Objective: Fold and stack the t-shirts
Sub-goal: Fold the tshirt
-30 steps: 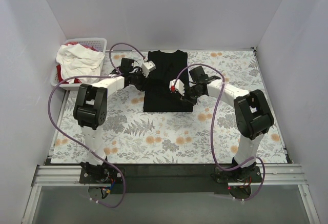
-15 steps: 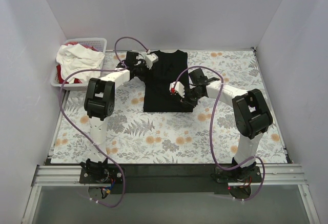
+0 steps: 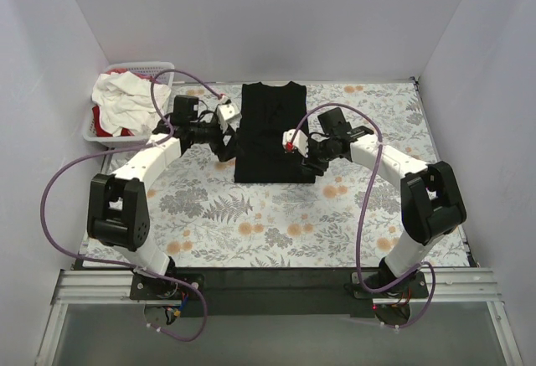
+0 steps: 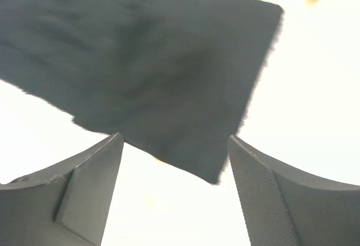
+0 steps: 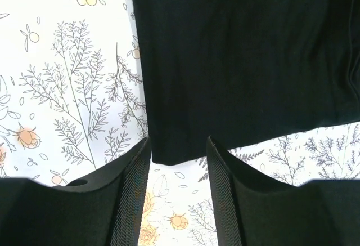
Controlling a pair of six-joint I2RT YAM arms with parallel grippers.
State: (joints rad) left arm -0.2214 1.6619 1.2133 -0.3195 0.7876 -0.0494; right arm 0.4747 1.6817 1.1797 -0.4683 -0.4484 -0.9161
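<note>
The black t-shirt (image 3: 270,127) lies flat in the far middle of the floral tablecloth (image 3: 251,224), folded into a narrow rectangle with its sleeves tucked out of sight. Its long axis runs from the near hem towards the collar at the far wall. The left gripper (image 3: 226,141) hovers just beside the shirt's left edge, about halfway along it. The right gripper (image 3: 303,158) sits over the right edge, closer to the near hem. Each arm therefore has its own long side within reach, and we judge the right arm the nearer to a near corner. In the left wrist view the left gripper (image 4: 174,139) has its fingers (image 4: 84,189) spread wide with nothing between them, and a corner of the shirt (image 4: 140,71) lies ahead. In the right wrist view the right gripper (image 5: 178,139) has its jaws parted more narrowly. A corner of the shirt (image 5: 242,54) shows in the gap, apparently flat on the cloth rather than pinched. The fabric looks matte, smooth and nearly free of wrinkles, with straight edges. We think the next step is a cross fold, carrying the near hem up towards the collar, which would need both grippers down at the near corners. The white shirts (image 3: 126,96) and a red shirt (image 3: 100,119) wait heaped in the white slotted basket (image 3: 163,69) at the far left, well apart from the black one.
</note>
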